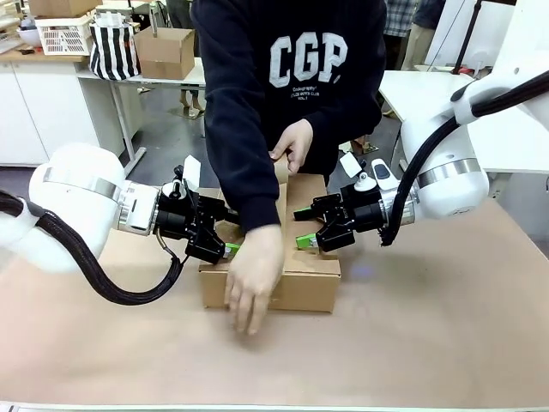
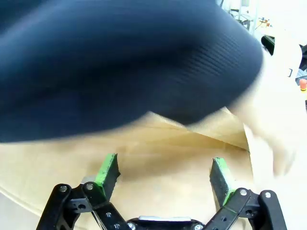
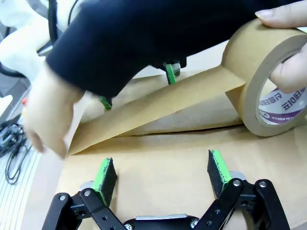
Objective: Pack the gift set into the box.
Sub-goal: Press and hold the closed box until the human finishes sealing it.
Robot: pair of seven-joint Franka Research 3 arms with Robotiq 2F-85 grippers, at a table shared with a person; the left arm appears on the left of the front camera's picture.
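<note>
both pincers (image 1: 230,246) (image 1: 302,240) released over the box (image 1: 309,279) on the brown table (image 1: 429,335).

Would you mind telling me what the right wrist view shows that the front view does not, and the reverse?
Right wrist alone: the purple print inside the tape roll, and the strip of tape running from it down to the box.

Front alone: both arms at once, the left gripper and the right gripper over opposite sides of the box, jaws open.

Both: the person's hands, one holding the roll, the other pressing the tape down.
</note>
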